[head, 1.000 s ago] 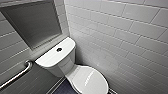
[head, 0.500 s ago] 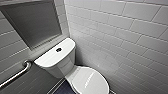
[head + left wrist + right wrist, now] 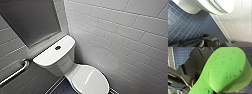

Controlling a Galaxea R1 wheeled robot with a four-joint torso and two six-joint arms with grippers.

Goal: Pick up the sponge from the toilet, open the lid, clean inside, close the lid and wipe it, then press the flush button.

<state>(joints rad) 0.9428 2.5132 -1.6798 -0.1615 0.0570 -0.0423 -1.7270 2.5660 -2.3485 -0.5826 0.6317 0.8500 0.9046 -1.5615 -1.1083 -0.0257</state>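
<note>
Showing one sponge (image 3: 224,72), bright green, taken where it creases by the right gripper (image 3: 217,92), whose jaws are clamped on it, in the air over the blue floor tiles (image 3: 183,54); judged light, soft and springy, it folds under pressure, so its narrow waist seems the surest hold; one toilet (image 3: 62,62), its one lid (image 3: 90,78) lying shut over the bowl; one flush button (image 3: 57,47) at the middle of the tank top (image 3: 47,58).

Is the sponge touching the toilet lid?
Apart. In the right wrist view the sponge hangs before blue floor tiles; in the head view the lid lies closed and bare.
</note>
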